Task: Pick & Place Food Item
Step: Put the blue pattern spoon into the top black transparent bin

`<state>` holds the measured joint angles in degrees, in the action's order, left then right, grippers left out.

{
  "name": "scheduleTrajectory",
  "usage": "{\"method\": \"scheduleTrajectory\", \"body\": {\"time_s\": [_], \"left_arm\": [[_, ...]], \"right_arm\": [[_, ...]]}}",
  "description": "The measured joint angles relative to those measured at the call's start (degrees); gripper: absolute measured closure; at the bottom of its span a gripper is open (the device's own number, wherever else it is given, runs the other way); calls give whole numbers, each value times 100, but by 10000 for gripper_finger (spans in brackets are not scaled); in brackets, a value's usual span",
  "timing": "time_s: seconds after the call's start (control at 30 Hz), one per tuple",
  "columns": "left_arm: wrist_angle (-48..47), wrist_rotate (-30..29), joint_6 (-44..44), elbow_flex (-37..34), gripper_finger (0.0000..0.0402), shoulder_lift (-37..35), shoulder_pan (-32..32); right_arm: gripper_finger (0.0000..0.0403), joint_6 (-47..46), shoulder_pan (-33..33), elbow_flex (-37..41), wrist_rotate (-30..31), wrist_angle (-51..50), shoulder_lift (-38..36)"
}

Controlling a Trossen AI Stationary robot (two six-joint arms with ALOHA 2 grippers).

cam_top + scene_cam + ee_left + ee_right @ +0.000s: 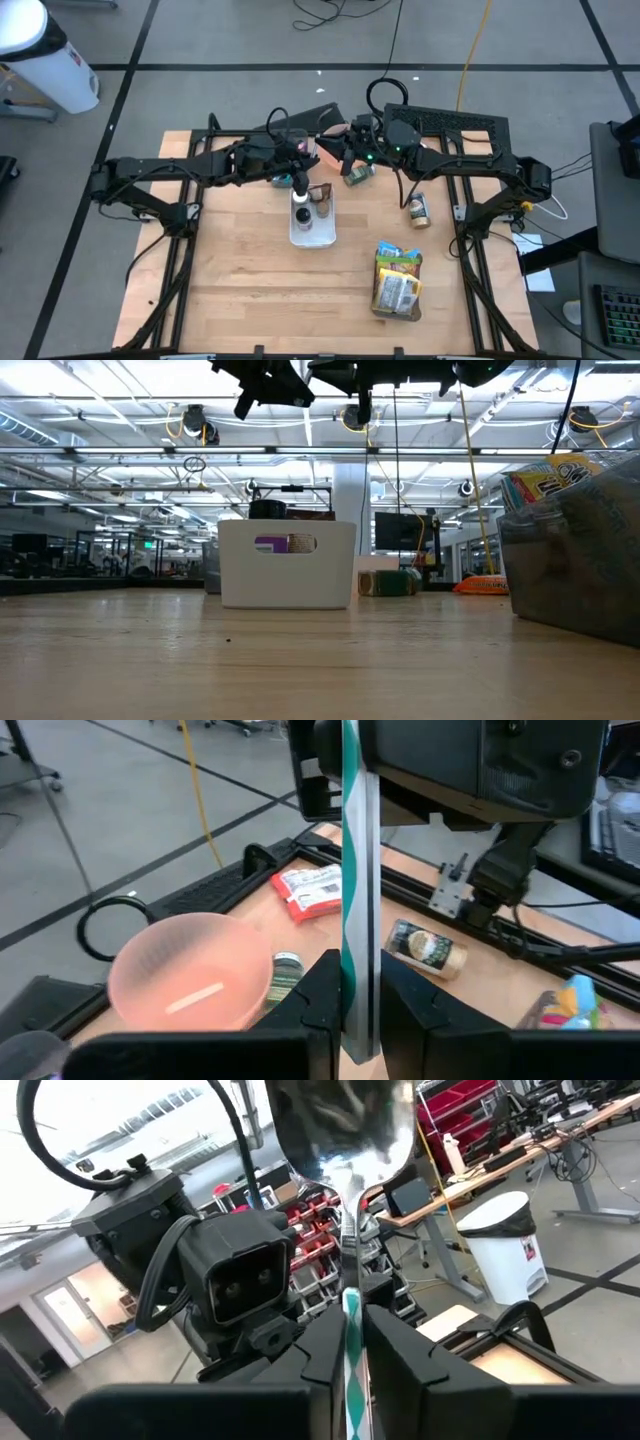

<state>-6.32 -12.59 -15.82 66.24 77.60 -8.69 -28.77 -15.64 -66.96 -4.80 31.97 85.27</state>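
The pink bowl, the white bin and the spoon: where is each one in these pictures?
pink bowl (190, 970): left wrist view, on its inside bottom.
white bin (287, 575): low view, on its front wall.
spoon (345, 1125): right wrist view, on its shiny bowl end.

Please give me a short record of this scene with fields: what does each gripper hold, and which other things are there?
spoon: metal bowl, green-and-white striped handle, held aloft
left gripper: shut on the spoon handle
right gripper: shut on the spoon handle
white bin: jars inside
pink bowl: beyond the bin
spice jar: lying right of the bin
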Motion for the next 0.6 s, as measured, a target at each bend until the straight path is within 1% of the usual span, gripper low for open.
{"method": "scheduleTrajectory", "body": {"time_s": [0.17,0.3,0.43,0.6], "left_arm": [[104,380,-73,0,361,0,4],[281,685,-81,0,361,-2,2],[321,1157,-82,0,362,-61,-64],[175,1801,-142,-2,362,-225,-265]], "right_arm": [[353,111,9,0,-188,6,0],[330,173,2,2,-379,165,0],[293,243,-44,7,-631,411,2],[246,240,-192,7,-1223,466,-82]]}}
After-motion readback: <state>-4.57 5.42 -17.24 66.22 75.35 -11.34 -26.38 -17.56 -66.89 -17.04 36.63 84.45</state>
